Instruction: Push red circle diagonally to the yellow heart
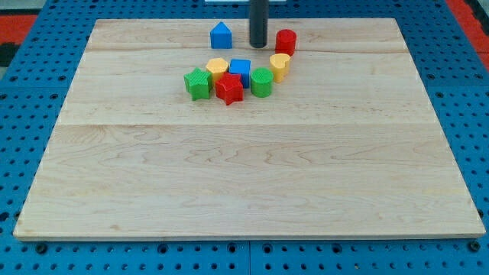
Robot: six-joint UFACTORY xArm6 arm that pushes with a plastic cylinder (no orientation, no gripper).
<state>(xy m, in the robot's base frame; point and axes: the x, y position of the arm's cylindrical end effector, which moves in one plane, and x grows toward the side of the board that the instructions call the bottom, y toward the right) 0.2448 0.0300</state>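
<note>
The red circle (286, 41) stands near the view's top, just above the yellow heart (280, 66), almost touching it. My tip (259, 45) is at the end of the dark rod, just left of the red circle and above and left of the yellow heart, with a small gap to both.
A blue house-shaped block (221, 35) sits left of the rod. Below lies a cluster: a yellow hexagon (217, 69), a blue cube (240, 70), a green star (197, 83), a red star (228, 88), a green round block (262, 81). The wooden board (244, 183) lies on blue pegboard.
</note>
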